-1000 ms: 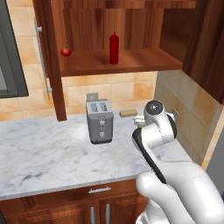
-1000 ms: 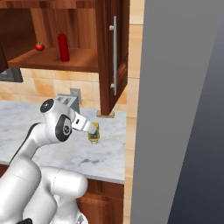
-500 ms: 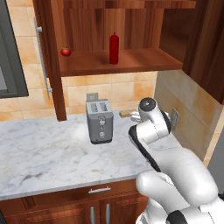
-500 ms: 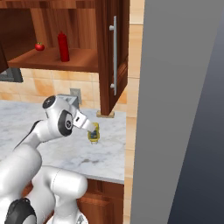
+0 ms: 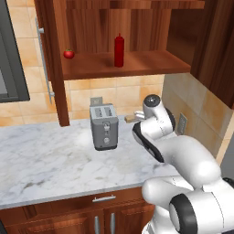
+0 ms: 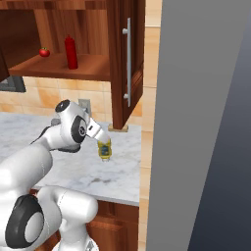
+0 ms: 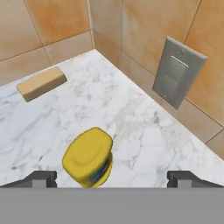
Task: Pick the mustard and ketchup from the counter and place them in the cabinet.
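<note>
Since a second ago my arm has reached farther out from my base and my wrist has turned down over the counter corner; nothing else on the counter has shifted. The mustard [image 7: 88, 162] stands upside down on the counter [image 5: 50, 160], seen from above in my hand view as a squat yellow body with a bit of blue label on its side; from the right base view the mustard [image 6: 104, 149] sits just below my wrist, near the corner where the tiled walls meet. My gripper [image 7: 112, 178] hangs above it with the jaws spread wide and nothing between them: one dark fingertip [image 7: 41, 177] shows left of the bottle, the other well to its right, neither touching it. A small tan block [image 7: 41, 83] lies on the marble beyond the bottle, close to the back wall, and a grey wall switch [image 7: 177, 78] is set in the tiles beside the corner. Farther along the counter stands the toaster [image 5: 104, 126]. Above, the cabinet [image 5: 137, 64] is open, and on its shelf the ketchup [image 5: 119, 50] stands upright with a tomato [image 5: 68, 54] off to its side, well apart.
</note>
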Motion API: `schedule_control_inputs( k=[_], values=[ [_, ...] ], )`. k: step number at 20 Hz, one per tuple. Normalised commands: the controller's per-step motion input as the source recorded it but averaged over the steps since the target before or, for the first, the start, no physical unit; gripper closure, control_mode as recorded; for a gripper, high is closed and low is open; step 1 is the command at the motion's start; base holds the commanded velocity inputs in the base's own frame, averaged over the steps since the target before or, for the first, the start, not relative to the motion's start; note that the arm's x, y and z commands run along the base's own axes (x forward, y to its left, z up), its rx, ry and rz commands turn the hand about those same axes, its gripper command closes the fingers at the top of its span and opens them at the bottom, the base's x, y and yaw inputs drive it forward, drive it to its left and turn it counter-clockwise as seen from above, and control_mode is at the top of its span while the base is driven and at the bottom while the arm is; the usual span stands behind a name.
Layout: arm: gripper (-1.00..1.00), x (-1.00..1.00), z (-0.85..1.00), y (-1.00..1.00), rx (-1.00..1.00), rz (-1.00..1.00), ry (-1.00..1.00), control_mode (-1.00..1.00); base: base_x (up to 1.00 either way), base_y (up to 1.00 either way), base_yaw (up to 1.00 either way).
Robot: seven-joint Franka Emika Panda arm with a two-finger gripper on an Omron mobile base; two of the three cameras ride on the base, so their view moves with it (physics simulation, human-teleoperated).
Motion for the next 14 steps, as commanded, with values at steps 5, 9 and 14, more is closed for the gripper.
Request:
schedule_control_inputs(
  k=[5, 9, 14],
  values=[
    [-1.00, 0.00, -0.07, 0.00, 0.00, 0.00, 0.00, -1.00, 0.00, 0.00, 0.00],
    [-1.00, 0.00, -0.18, 0.00, 0.00, 0.00, 0.00, -1.00, 0.00, 0.00, 0.00],
    [-1.00, 0.00, -0.16, 0.00, 0.02, 0.00, 0.00, -1.00, 0.00, 0.00, 0.00]
  ],
)
